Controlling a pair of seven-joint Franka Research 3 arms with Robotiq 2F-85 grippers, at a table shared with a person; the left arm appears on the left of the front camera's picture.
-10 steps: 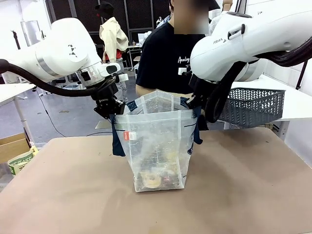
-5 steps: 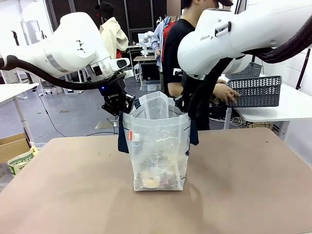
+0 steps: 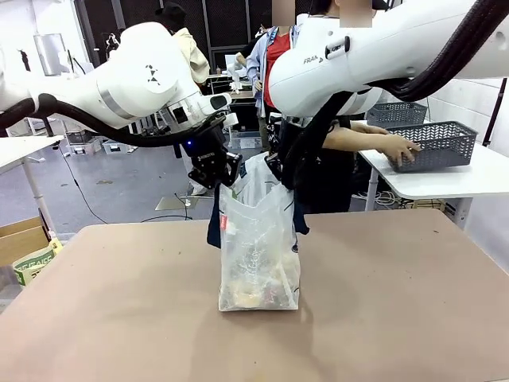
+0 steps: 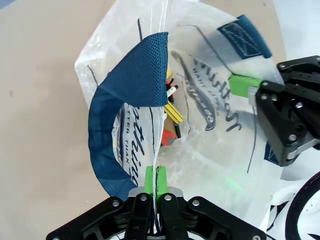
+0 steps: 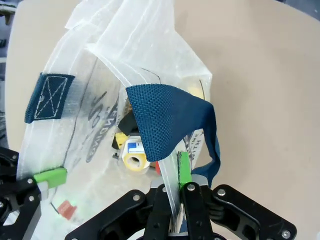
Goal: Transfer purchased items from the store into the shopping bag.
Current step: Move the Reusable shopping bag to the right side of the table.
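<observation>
As my two arms have drawn together, the bag [image 3: 258,247] has gone from wide-mouthed to a narrow, upright sack at the centre of the table [image 3: 398,318].
My left gripper [image 3: 213,171] is clamped on the bag's rim at its eleven o'clock and my right gripper [image 3: 280,169] on the rim at one o'clock, each pinching thin plastic just beside a navy handle [image 4: 125,100]. A second ago they stood well apart and the person faced the open mouth; now the person has turned toward three o'clock, with a hand [image 3: 398,149] on the grey basket [image 3: 445,142]. I judge loading is finished or paused and the mouth is being closed. The bag is translucent white and creased, with a red tag [image 3: 225,227] near its rim. The items [image 3: 253,293], yellow and tan packets and a small roll, lie heaped at its bottom.
</observation>
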